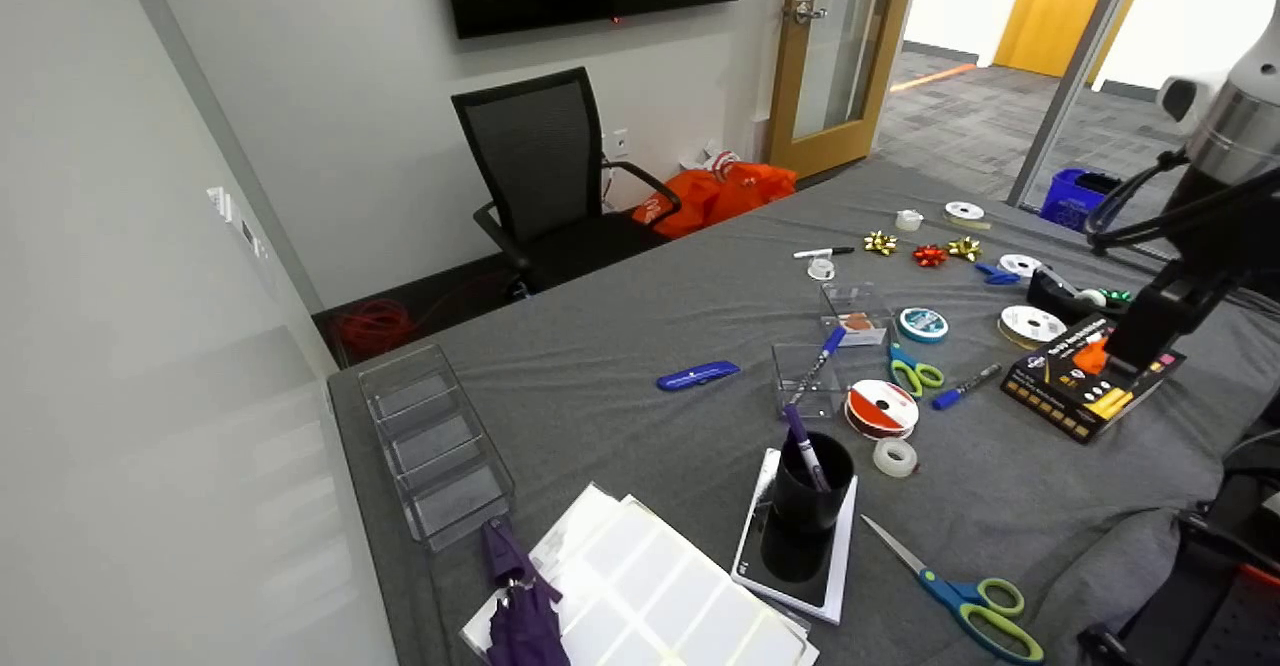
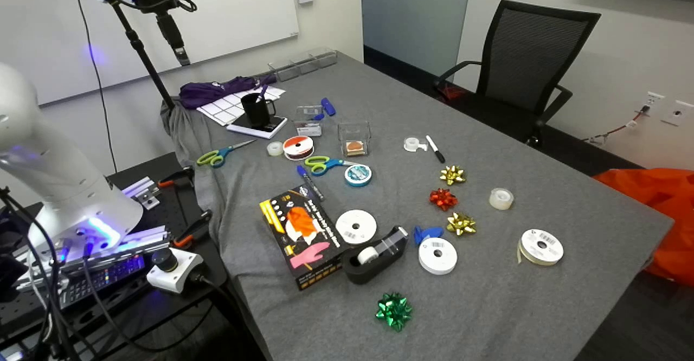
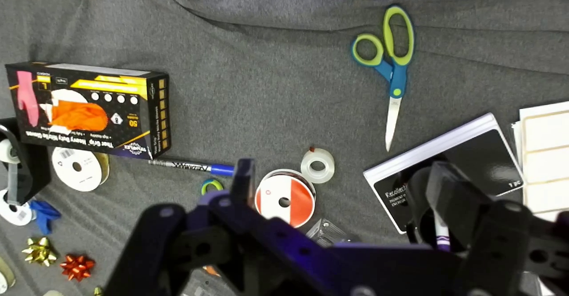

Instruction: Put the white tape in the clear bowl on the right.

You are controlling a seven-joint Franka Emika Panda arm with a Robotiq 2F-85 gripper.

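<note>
Several rolls of white or clear tape lie on the grey cloth. One tape roll (image 1: 895,458) (image 2: 275,148) (image 3: 318,166) touches or nearly touches an orange-and-white ribbon spool. A second roll (image 1: 821,269) (image 2: 413,144) lies by a marker, and a third (image 1: 909,220) (image 2: 501,198) is farther off. Two clear square containers stand together; one (image 1: 857,314) (image 2: 355,139) holds a brown-and-white item, the other (image 1: 808,381) (image 2: 308,122) has a blue pen across it and shows partly in the wrist view (image 3: 329,233). My gripper (image 1: 1125,371) (image 2: 183,57) (image 3: 349,176) is open and empty, high above the table.
A black mug (image 1: 812,481) with a purple marker stands on a white-edged pad. Scissors (image 1: 960,586), a ribbon spool (image 1: 882,408), a black glove box (image 2: 303,236), a tape dispenser (image 2: 374,255) and bows (image 2: 394,311) lie around. A divided clear tray (image 1: 437,446) sits at the table edge.
</note>
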